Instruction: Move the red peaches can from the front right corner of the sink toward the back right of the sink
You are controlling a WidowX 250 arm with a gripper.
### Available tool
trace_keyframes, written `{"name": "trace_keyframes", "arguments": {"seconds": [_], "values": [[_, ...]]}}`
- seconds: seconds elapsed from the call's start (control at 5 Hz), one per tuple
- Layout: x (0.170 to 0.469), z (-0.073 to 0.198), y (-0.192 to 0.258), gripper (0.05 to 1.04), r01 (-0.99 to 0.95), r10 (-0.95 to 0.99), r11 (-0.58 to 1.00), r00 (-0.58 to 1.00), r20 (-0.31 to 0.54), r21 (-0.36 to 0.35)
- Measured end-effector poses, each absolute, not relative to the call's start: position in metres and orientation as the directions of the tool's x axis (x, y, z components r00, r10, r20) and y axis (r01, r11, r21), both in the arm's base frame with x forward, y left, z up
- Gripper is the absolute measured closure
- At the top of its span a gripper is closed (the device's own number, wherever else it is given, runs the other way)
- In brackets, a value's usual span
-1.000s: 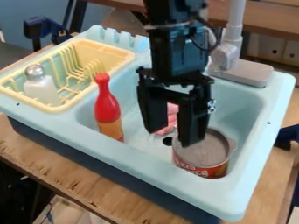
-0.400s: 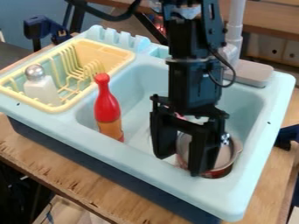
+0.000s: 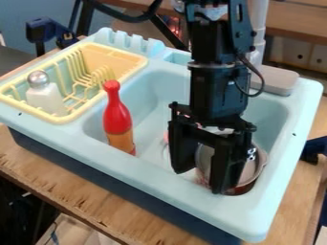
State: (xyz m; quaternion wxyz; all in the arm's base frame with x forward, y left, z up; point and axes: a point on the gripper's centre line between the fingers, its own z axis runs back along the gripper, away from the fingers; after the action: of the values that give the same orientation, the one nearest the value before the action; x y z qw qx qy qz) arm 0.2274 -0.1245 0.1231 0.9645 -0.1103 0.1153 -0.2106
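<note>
From where I stand, the black arm drops in from the top and hangs nearly upright over the sink basin (image 3: 150, 103), its gripper (image 3: 201, 181) pointing down with the fingers wide apart, in front of the can (image 3: 253, 173) with the reddish side, which sits in the basin's near right corner and is partly hidden by them. A red-and-orange bottle (image 3: 117, 119) stands upright to the left in the basin, well apart from the gripper. Farther left a white shaker (image 3: 46, 99) with a silvery top rests in the yellow dish rack (image 3: 121, 53), and the grey faucet (image 3: 281, 80) rises behind the arm.
</note>
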Motion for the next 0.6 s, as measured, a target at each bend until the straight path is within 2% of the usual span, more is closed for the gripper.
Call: {"name": "trace_keyframes", "arguments": {"seconds": [0.6], "values": [[0.265,0.126,-0.134,0.083,0.426,-0.448,0.877,0.892,-0.057,-0.223]]}}
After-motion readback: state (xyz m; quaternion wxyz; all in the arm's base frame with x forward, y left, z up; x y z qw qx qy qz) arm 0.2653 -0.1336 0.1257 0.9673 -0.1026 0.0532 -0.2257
